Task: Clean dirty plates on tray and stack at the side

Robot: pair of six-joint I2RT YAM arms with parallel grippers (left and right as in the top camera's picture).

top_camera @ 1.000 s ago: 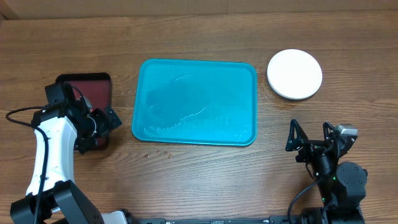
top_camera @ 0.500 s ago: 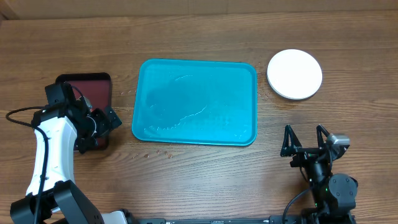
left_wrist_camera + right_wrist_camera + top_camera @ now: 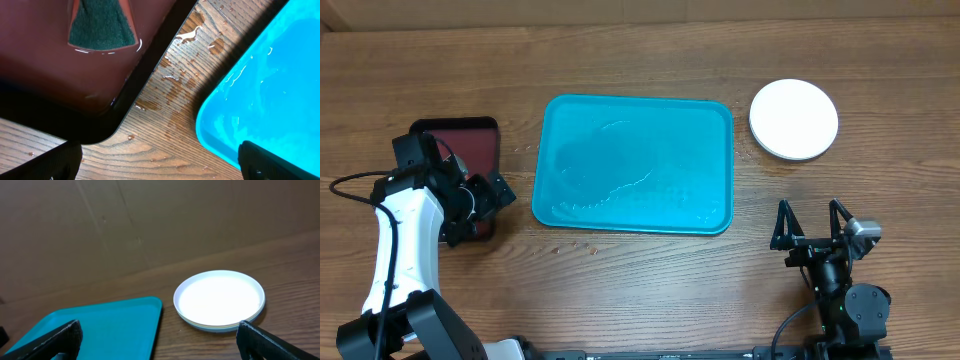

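Observation:
The turquoise tray (image 3: 633, 165) lies at the table's middle, wet, with no plates on it; it also shows in the left wrist view (image 3: 270, 90) and the right wrist view (image 3: 100, 327). The plates (image 3: 794, 119) stand in one stack at the back right, white on top; the stack shows in the right wrist view (image 3: 219, 300) with coloured rims beneath. My left gripper (image 3: 480, 200) is open and empty over the wood between the dark red tray and the turquoise tray (image 3: 160, 160). My right gripper (image 3: 810, 225) is open and empty near the front right (image 3: 157, 340).
A dark red, black-rimmed tray (image 3: 455, 140) stands at the left, holding water and a green sponge (image 3: 101, 25). Water drops lie on the wood (image 3: 180, 80) between the two trays.
My right arm has drawn back toward the front edge and a little left. The left arm, tray and plates have not moved.

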